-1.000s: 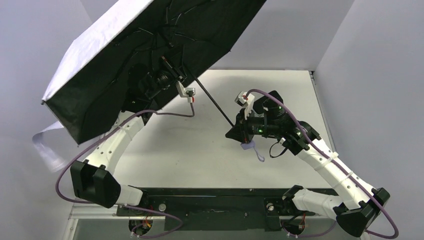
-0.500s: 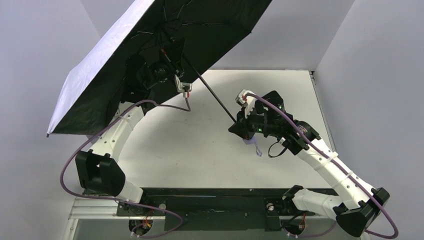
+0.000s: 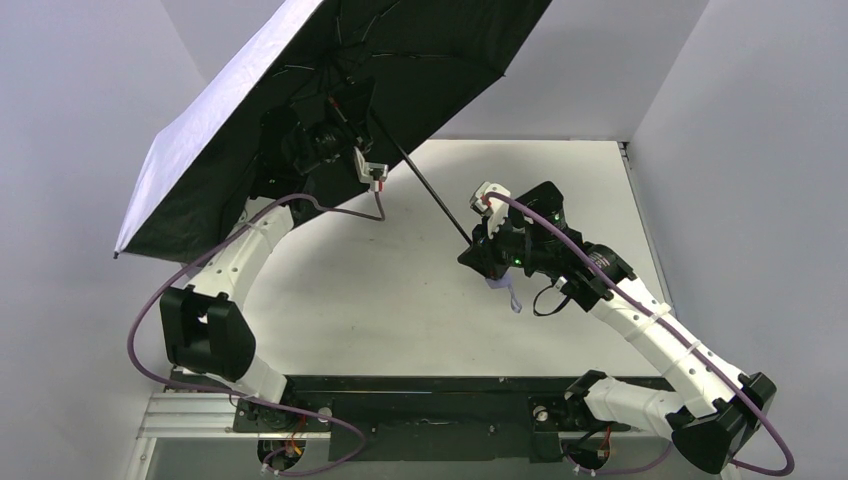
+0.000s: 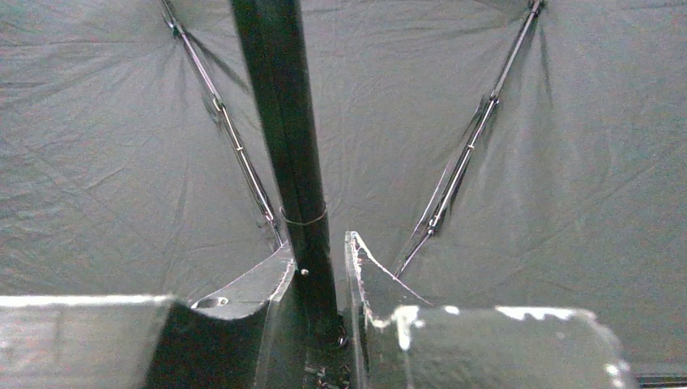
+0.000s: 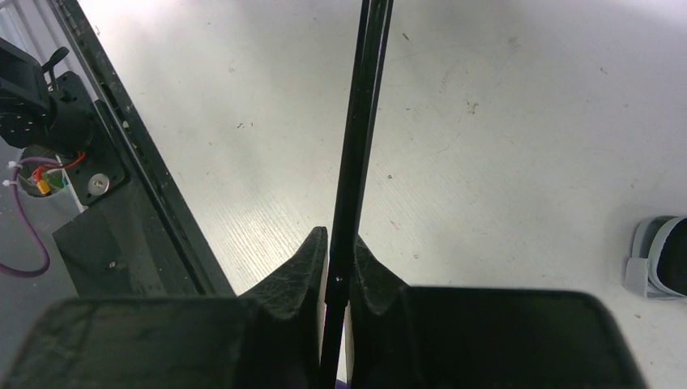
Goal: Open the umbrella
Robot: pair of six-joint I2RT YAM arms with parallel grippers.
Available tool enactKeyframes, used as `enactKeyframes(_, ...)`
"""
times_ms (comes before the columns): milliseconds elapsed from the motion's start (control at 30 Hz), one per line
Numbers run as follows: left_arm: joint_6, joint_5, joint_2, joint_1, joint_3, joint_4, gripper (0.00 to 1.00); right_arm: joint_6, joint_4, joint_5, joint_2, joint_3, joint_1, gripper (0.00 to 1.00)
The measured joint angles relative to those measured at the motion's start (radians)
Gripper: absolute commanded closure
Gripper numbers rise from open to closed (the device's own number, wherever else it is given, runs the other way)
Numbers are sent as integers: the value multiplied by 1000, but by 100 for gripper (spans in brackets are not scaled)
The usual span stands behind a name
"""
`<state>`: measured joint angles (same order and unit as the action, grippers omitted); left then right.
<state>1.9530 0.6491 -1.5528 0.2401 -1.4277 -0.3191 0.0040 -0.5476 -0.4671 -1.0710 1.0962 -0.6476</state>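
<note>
I see the white bench (image 3: 400,300), faintly scuffed, and on the right wrist feed a grey-and-black sleeve (image 5: 658,258) lying at its edge.

Umbrella (image 3: 400,60) open, aloft upper left, tilted, black underside showing; thin shaft (image 3: 426,187) slants down-right to lavender handle (image 3: 496,287).

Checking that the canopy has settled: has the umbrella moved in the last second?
Yes. The umbrella has shifted rightward in the top view, its leftmost corner drawing away from the left wall and toward the table.
</note>
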Motion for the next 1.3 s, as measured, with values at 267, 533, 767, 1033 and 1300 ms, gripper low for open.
enactKeyframes(267, -11, -77, -10, 8, 0, 2, 86, 0, 14, 9, 0, -2, 0, 100)
enactKeyframes(533, -17, -236, -69, 58, -83, 47, 86, -2, 46, 48, 0, -2, 0, 100)
enactKeyframes(767, -21, -258, -77, 63, -90, 47, 85, -15, 54, 61, 0, -2, 0, 100)
enactKeyframes(1033, -11, -278, -41, 66, -35, 29, 69, -19, 36, 53, 0, 4, -2, 100)
enactKeyframes(1300, 9, -422, 132, 95, 212, 12, 58, -16, -58, -20, 0, 11, -15, 100)
